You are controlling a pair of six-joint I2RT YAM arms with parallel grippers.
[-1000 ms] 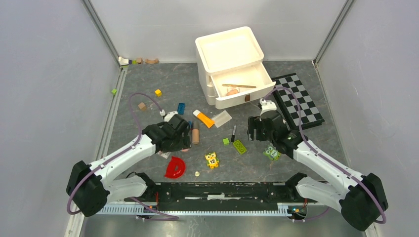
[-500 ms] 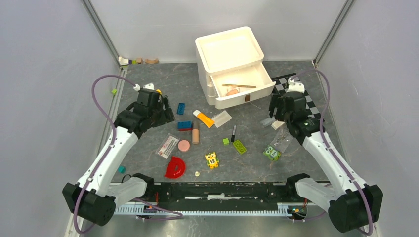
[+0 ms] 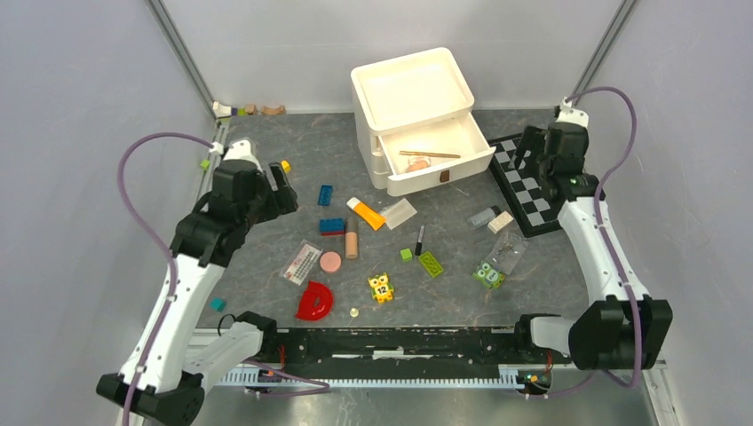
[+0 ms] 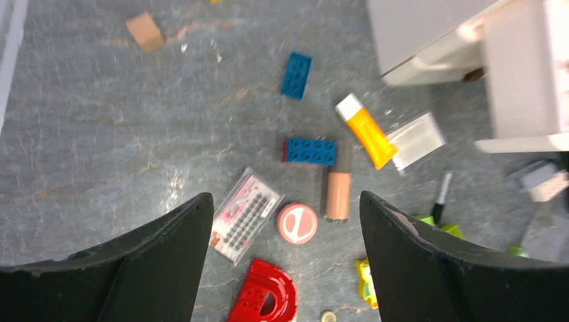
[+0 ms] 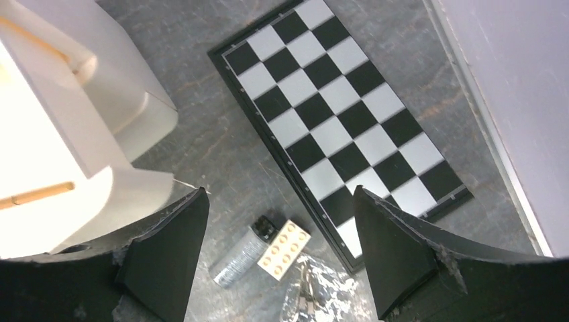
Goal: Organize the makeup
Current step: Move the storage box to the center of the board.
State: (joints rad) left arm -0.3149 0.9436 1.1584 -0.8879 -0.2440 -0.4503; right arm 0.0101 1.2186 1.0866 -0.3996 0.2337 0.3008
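Observation:
The makeup lies on the grey floor in the top view: an orange tube with a white cap (image 3: 365, 213), a beige stick (image 3: 352, 240), a pink disc (image 3: 330, 262), a thin black pencil (image 3: 419, 240) and flat clear packets (image 3: 302, 263) (image 3: 399, 213). The left wrist view shows the tube (image 4: 368, 129), stick (image 4: 337, 194), disc (image 4: 297, 223) and lash packet (image 4: 245, 213) far below. My left gripper (image 3: 282, 191) (image 4: 283, 201) is open and empty, high at the back left. My right gripper (image 3: 531, 149) (image 5: 278, 191) is open and empty above the chessboard's left edge.
A white drawer unit (image 3: 413, 89) stands at the back, its drawer open with a wooden stick inside. A chessboard (image 3: 533, 182) lies at the right. A grey tube (image 5: 243, 257), a beige brick (image 5: 284, 249) and a crinkled clear bag (image 5: 315, 295) lie beside it. Toy bricks, owl blocks and a red half-ring (image 3: 315, 302) are scattered.
Both arms have lifted and swung outward: the left from over the pink disc to the back left, the right from near the owl block to the back right. No object moved.

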